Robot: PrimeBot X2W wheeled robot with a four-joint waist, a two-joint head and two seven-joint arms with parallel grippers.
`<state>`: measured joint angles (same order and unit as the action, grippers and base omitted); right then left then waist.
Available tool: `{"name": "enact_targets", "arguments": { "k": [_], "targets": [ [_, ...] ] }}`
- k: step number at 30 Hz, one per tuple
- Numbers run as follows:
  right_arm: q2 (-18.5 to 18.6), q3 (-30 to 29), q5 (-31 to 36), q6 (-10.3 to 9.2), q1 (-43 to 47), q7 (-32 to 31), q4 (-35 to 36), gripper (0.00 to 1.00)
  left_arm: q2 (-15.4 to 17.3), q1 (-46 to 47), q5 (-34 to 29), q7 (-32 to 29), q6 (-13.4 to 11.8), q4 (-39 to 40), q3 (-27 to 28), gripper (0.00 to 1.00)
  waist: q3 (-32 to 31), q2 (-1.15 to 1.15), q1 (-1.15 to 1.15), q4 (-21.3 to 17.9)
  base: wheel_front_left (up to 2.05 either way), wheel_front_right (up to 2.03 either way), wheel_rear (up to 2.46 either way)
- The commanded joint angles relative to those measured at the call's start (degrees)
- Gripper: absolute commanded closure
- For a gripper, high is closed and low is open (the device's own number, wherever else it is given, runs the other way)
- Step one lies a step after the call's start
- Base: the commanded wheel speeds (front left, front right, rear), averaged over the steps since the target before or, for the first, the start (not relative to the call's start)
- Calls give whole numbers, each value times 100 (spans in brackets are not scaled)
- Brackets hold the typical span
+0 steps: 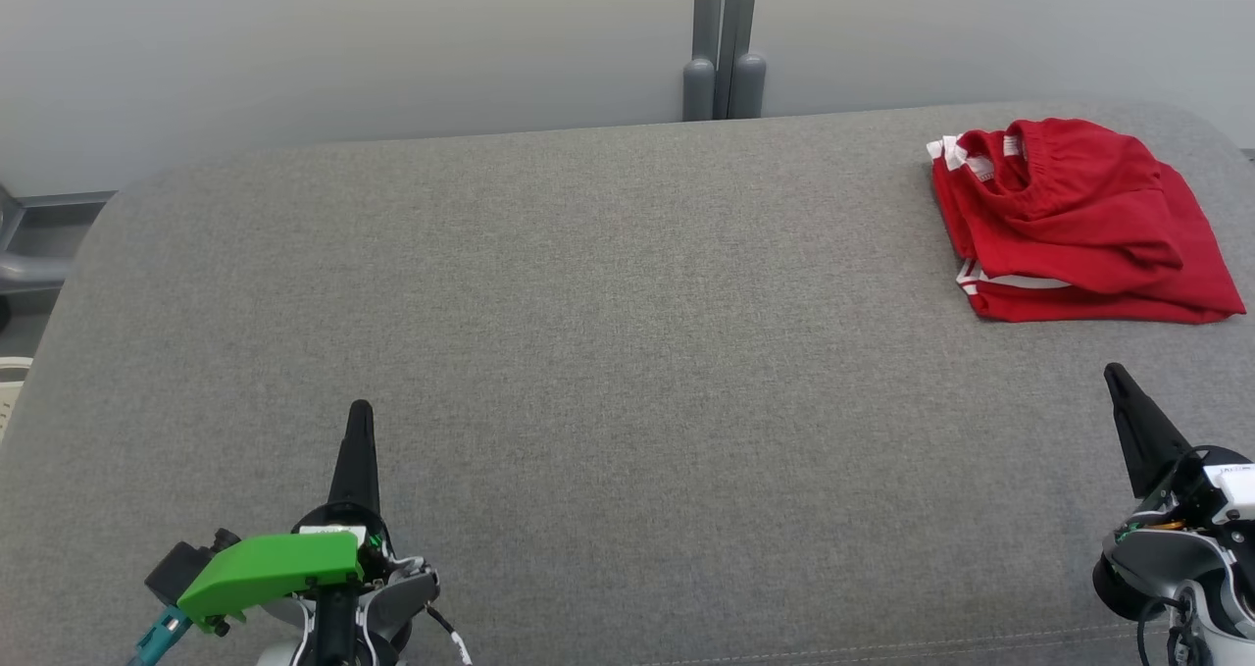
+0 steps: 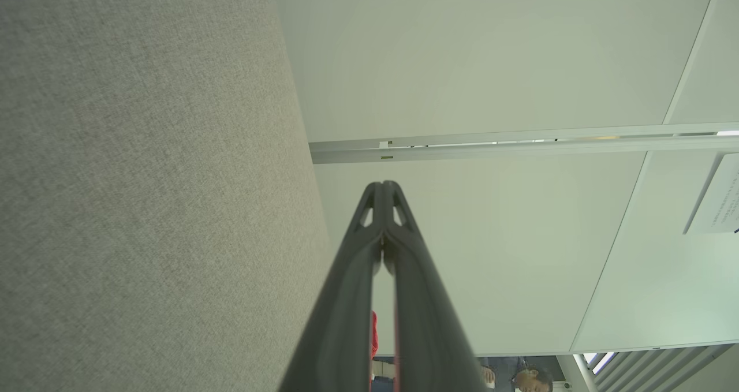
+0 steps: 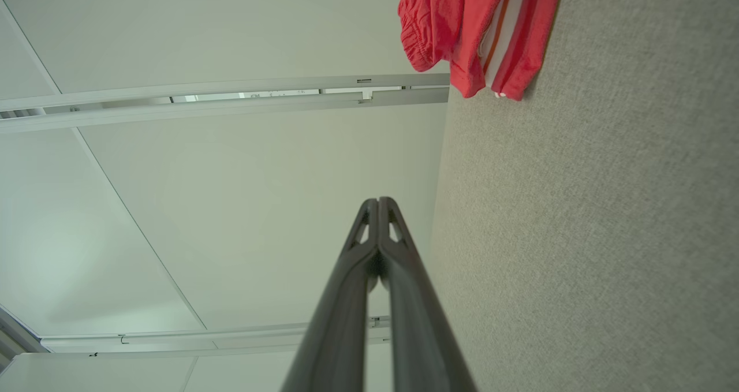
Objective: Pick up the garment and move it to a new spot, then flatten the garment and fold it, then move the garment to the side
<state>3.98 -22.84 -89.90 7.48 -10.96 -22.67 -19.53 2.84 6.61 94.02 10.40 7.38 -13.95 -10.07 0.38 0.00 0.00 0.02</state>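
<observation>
Folded red shorts (image 1: 1074, 225) lay far right on the gray surface (image 1: 627, 352); the left tool (image 1: 360, 411) and right tool (image 1: 1114, 373) were each pressed together, empty.

Grey cushion (image 1: 588, 352) lies open across its middle and left; folded red garment (image 1: 1069, 225) occupies the far right corner.

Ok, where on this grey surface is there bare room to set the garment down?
Bare: the middle and left of the grey surface, from the left end effector across to the red garment. Crowded: the far right corner, where the garment lies, right end effector nearer the robot.
</observation>
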Motion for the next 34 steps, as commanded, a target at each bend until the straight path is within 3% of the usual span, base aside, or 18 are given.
{"name": "enact_targets", "arguments": {
  "k": [1,34],
  "targets": [
    [4,-14,18,2,-56,-23,-8,100,7,82,39,-14,28,-4,0,100,0,0,0,0,0,0,0],
    [1,-19,25,2,-58,-29,-8,100,7,82,39,-14,28,-3,-1,100,0,0,0,0,0,0,0]
  ]
}}
